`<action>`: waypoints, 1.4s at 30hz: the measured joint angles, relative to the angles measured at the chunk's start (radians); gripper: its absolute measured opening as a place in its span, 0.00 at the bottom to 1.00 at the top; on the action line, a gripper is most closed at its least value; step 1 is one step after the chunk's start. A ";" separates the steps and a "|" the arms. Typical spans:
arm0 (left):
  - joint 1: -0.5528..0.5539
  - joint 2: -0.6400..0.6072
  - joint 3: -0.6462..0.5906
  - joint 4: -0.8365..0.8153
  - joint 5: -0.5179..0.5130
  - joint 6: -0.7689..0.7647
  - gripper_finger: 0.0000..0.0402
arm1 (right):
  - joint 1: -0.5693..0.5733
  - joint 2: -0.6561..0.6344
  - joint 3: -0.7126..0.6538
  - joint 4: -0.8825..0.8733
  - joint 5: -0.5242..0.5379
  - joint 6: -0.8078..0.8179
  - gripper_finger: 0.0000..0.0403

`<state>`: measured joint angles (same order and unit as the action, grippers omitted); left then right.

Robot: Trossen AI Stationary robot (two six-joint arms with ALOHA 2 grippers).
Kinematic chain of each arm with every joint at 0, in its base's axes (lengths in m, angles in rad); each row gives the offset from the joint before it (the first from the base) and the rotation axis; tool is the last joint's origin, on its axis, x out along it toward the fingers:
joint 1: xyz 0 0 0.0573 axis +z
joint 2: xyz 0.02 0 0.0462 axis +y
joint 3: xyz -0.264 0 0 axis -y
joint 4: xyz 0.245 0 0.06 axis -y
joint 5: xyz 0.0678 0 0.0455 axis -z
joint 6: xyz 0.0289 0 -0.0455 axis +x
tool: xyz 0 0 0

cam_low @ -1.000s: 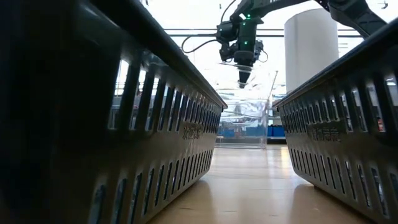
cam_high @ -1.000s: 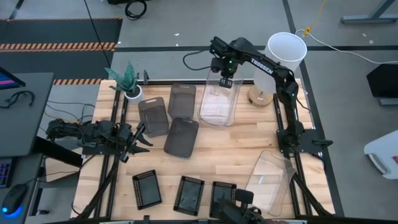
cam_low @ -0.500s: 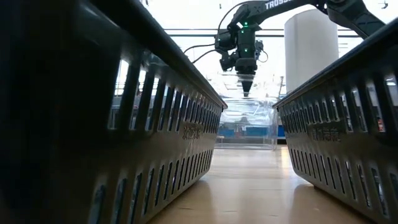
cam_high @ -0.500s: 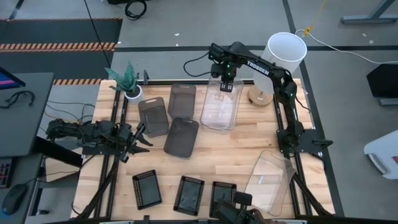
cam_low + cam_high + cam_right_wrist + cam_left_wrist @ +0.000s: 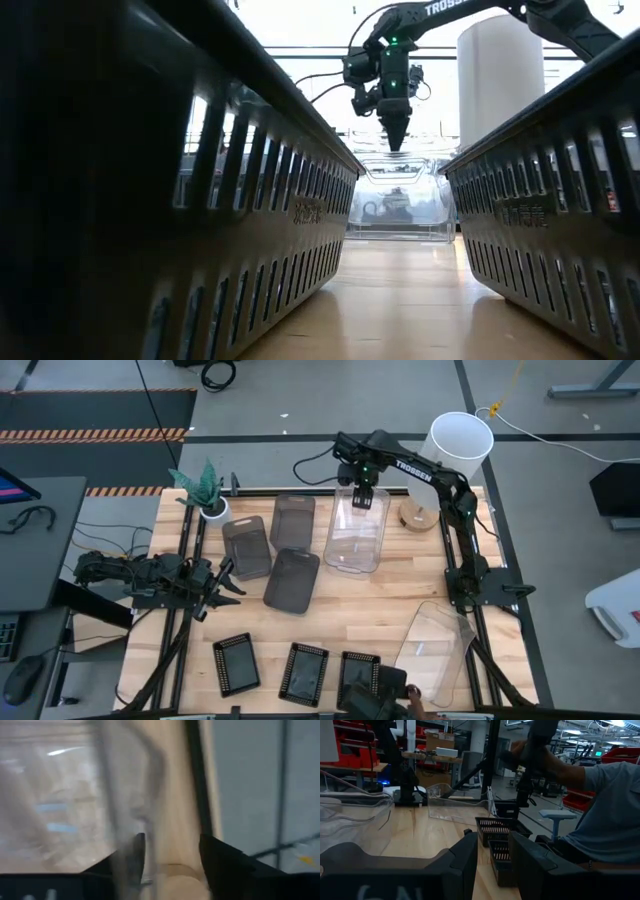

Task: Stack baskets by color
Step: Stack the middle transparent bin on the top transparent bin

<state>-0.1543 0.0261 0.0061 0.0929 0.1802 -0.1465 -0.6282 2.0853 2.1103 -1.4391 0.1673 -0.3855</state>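
A large clear basket (image 5: 355, 538) stands level at the table's far middle; whether another clear one sits under it I cannot tell. My right gripper (image 5: 362, 498) points down over its far end, open, with the far wall (image 5: 122, 815) between its fingers. A second clear basket (image 5: 435, 645) lies near the right edge. Three smoky grey baskets (image 5: 291, 580) lie left of centre. Three black mesh baskets (image 5: 303, 673) line the near edge. My left gripper (image 5: 218, 586) waits open at the table's left. My right gripper comes from above with one finger (image 5: 134, 851) inside the clear basket's far wall and the other outside. Whether either finger touches the wall I cannot tell. The basket rests on its own.
A tall white cylinder (image 5: 462, 440) and a wooden disc (image 5: 418, 515) stand at the far right, a potted plant (image 5: 205, 485) at the far left. A person (image 5: 602, 820) stands by the near edge, a hand (image 5: 415, 702) showing there. Bare wood lies mid-table.
My right gripper has sunk a little and opened, letting go of the clear basket's far end. The basket, tilted before with that end raised, has dropped level.
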 joint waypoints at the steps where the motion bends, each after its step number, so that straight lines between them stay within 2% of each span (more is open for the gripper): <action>1: 0.000 0.000 0.000 0.000 0.000 0.000 0.29 | 0.002 0.000 0.008 0.002 0.024 0.000 0.50; 5: 0.000 0.000 0.000 0.000 0.000 0.000 0.29 | 0.012 0.000 0.038 -0.012 0.026 -0.023 0.53; 8: 0.000 0.000 0.000 0.000 0.000 0.000 0.29 | 0.015 -0.001 0.049 -0.013 0.020 -0.028 0.49; 13: 0.000 0.000 0.000 0.000 0.000 0.000 0.29 | 0.006 -0.001 0.049 -0.016 0.008 -0.029 0.29; 17: 0.000 0.000 0.000 0.000 0.000 0.000 0.29 | -0.011 -0.001 0.049 -0.019 -0.057 -0.029 0.07; 19: 0.000 0.000 0.000 0.000 0.000 0.000 0.29 | -0.019 0.000 0.049 -0.037 -0.097 -0.033 0.03; 29: 0.000 0.000 0.000 0.000 0.000 0.000 0.29 | -0.059 0.000 0.048 -0.072 -0.199 -0.032 0.02; 34: 0.000 0.000 0.000 0.000 0.000 0.000 0.29 | -0.064 0.004 0.048 -0.087 -0.289 -0.033 0.01; 42: 0.000 0.000 0.000 0.000 0.000 0.000 0.29 | -0.064 0.043 0.045 -0.096 -0.292 -0.034 0.01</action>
<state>-0.1544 0.0258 0.0062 0.0925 0.1802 -0.1463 -0.6926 2.1279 2.1551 -1.5351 -0.1247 -0.4192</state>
